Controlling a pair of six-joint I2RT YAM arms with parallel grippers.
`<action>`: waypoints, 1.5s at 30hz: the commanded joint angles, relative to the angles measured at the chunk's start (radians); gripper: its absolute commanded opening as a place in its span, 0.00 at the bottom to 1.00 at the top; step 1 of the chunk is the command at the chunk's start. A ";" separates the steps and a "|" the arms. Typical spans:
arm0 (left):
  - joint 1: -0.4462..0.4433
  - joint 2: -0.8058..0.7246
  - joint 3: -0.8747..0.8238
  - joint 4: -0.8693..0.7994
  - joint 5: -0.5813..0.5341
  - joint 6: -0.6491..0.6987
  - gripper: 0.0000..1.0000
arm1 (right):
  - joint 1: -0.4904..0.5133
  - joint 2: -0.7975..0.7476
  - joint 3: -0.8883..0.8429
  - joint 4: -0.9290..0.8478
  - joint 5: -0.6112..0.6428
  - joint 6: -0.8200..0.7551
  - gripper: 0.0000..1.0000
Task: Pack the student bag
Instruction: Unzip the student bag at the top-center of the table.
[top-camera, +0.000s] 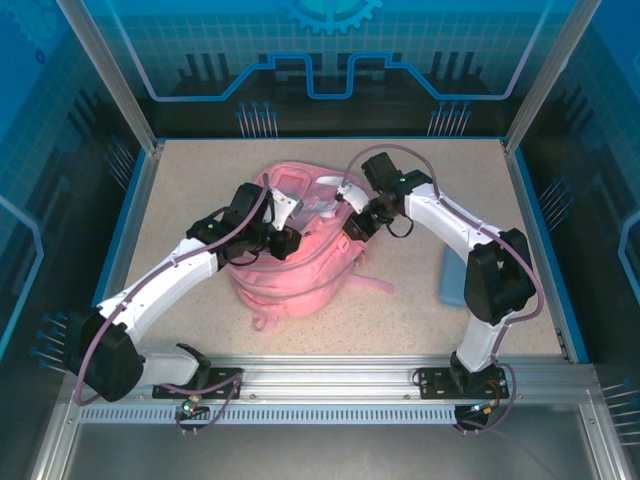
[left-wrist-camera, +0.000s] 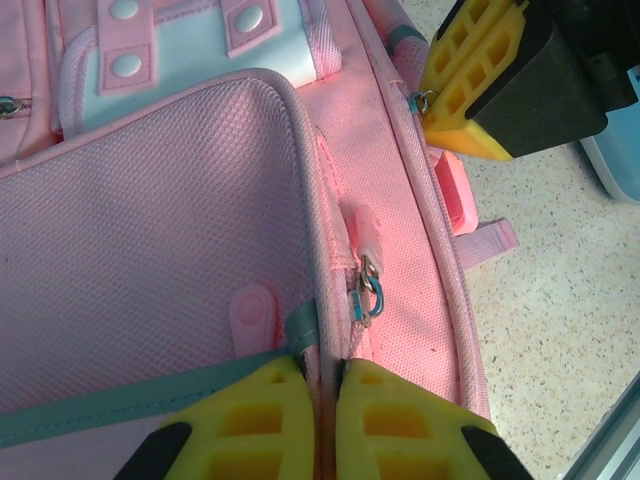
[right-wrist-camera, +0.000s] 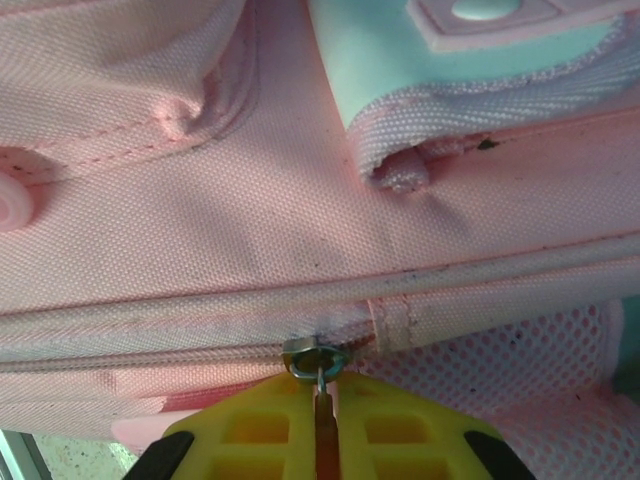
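Observation:
The student bag, a soft pink backpack, lies flat in the middle of the table. My left gripper rests on its left part, shut on a seam ridge of pink fabric beside a zip slider. My right gripper is at the bag's right side, shut on the pull tab hanging from a metal zip ring. In the left wrist view the right gripper's yellow fingers sit at the bag's far edge. A pale patch with pink snap tabs lies further up the bag.
A light blue flat object lies on the speckled table to the right of the bag, near the right arm's elbow. Pink straps trail off the bag's near right corner. Blue walls enclose the table on three sides.

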 joint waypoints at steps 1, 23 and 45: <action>0.010 -0.002 0.002 0.089 0.012 -0.001 0.00 | 0.003 -0.020 0.043 -0.095 0.070 0.031 0.11; -0.056 0.116 0.049 0.195 -0.149 -0.208 0.00 | 0.096 -0.128 0.010 -0.122 -0.179 0.279 0.00; -0.041 0.084 0.084 0.040 -0.018 -0.060 0.77 | -0.190 -0.167 -0.121 0.113 -0.061 0.441 0.00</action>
